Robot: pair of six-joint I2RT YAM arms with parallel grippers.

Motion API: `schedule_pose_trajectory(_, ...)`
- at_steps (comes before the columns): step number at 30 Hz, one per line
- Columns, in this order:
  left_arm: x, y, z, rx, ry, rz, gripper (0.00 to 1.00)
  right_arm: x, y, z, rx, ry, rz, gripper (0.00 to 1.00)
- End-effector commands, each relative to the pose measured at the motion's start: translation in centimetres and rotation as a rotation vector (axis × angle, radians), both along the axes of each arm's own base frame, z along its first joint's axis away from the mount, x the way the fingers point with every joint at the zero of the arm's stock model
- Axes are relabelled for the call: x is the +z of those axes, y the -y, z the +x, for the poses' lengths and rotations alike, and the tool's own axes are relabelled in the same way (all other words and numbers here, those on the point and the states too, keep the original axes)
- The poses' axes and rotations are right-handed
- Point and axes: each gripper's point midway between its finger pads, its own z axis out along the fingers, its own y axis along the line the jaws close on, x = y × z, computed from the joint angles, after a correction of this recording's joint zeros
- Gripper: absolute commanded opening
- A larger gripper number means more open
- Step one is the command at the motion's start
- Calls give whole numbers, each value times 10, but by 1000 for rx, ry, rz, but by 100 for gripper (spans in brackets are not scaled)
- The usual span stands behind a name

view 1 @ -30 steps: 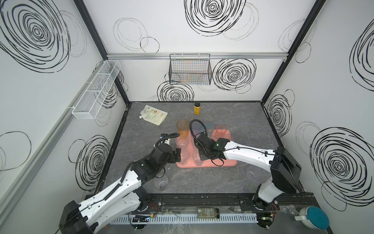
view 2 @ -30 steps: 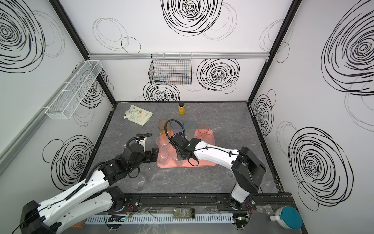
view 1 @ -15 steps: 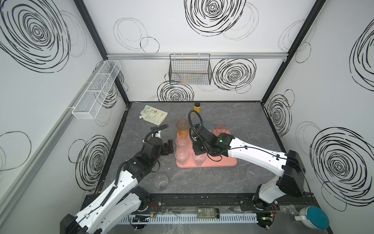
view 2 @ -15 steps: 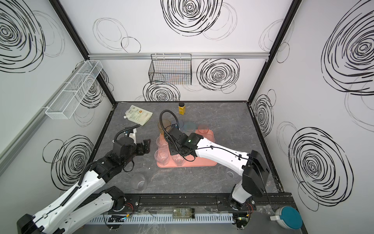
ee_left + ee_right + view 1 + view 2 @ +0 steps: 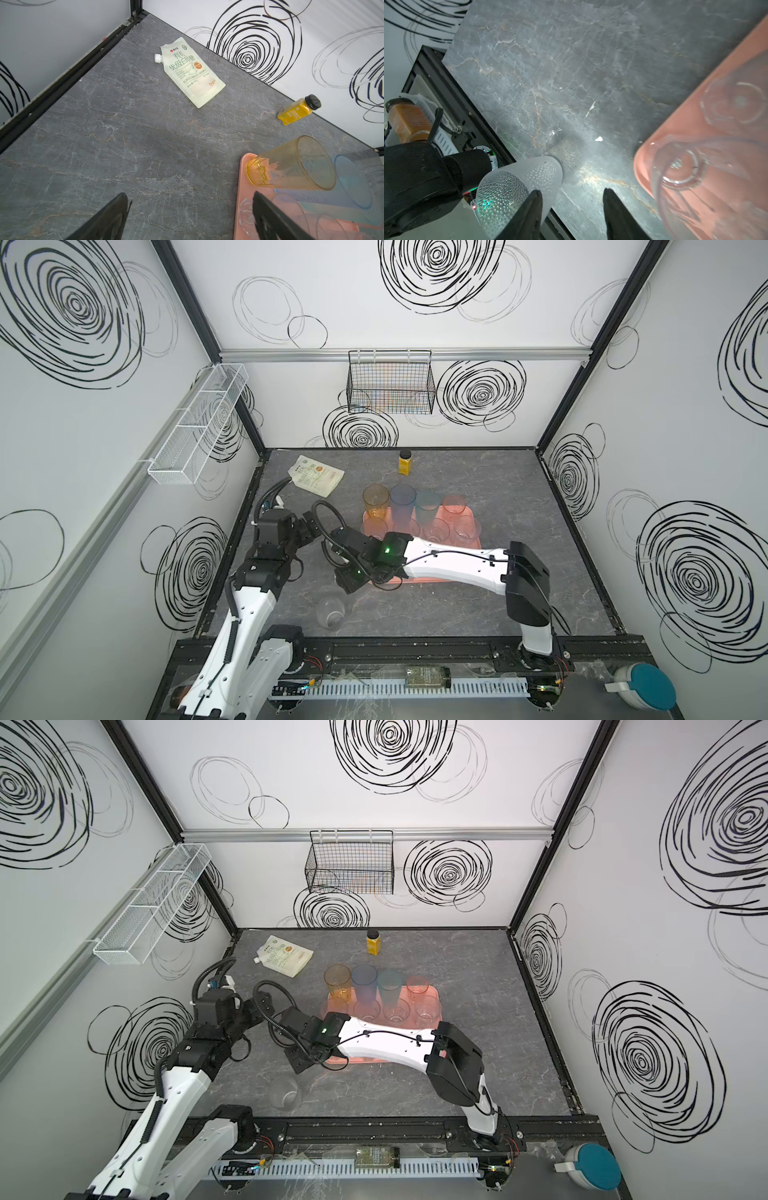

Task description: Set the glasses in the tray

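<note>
Left gripper (image 5: 189, 194): fingers were spread wide, empty, beside the tray (image 5: 475, 519).
Right gripper (image 5: 572, 190): fingers were apart, empty, off the tray's near-left corner.
Glasses (image 5: 401, 506): most stood in the tray.
Clear glass (image 5: 330, 612): stood on the table past that corner.

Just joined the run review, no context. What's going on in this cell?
Two arms are loading glasses onto the tray. Most already stand on it: four tall tinted ones along the back, clear ones in front. One clear glass stands on the table near the front, off the tray. The right gripper is out past the tray's front left corner, close to that glass, open and empty. The left gripper hovers open left of the tray, empty.
</note>
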Motion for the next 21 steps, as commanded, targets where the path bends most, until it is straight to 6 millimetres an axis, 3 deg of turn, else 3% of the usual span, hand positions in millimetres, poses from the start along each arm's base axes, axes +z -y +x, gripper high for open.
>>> schedule_pose_trajectory(1, 8, -4, 2, 21, 27, 1, 96, 1, -12, -16, 73, -25, -2, 52)
schedule_pose_trajectory(5, 7, -2, 3, 8, 28, -7, 96, -11, -21, -25, 112, -39, -23, 52)
schedule_pose_trajectory(10, 7, -1, 3, 5, 31, -6, 96, -29, -17, -26, 115, -42, -67, 48)
schedule_pose_trajectory(15, 8, 2, 5, -8, 36, -14, 96, -40, -13, -24, 111, -34, -96, 34)
schedule_pose_trajectory(21, 13, 2, 7, -13, 44, -6, 96, -37, -8, -13, 87, 8, -118, 21)
